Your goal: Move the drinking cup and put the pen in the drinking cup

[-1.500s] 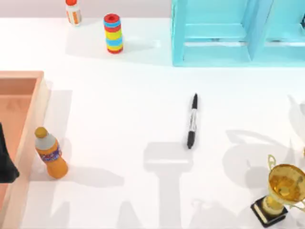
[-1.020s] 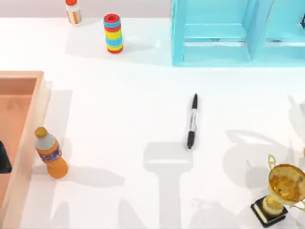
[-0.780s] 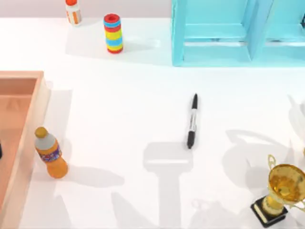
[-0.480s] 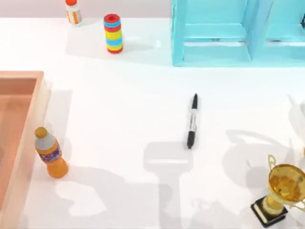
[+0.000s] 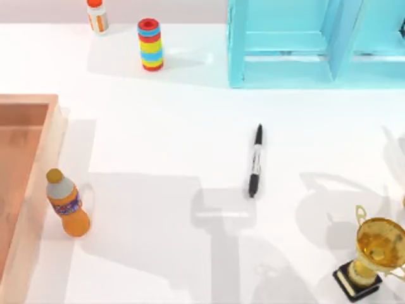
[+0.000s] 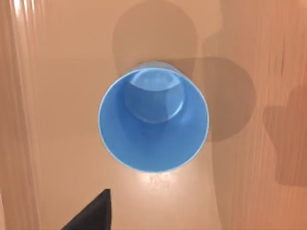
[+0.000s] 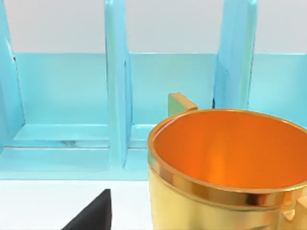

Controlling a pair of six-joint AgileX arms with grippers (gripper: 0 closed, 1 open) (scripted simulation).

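1 empty drinking cup (image 6: 153,122) stands upright inside the wooden tray (image 5: 25,190); jaws' state cannot be told.

The top view looks straight down on the white table (image 5: 158,126), with the turquoise wooden shelf unit (image 5: 285,44) at 12 o'clock and the shiny gold trophy cup (image 5: 376,247) near 4 o'clock. The left wrist view looks steeply down, from close by, into the small blue plastic drinking cup (image 6: 153,122) standing on a tan wooden surface (image 6: 62,96). The right wrist view looks level and close across the trophy cup's rim (image 7: 230,163) toward the shelf unit (image 7: 115,96), both shared with the top view.
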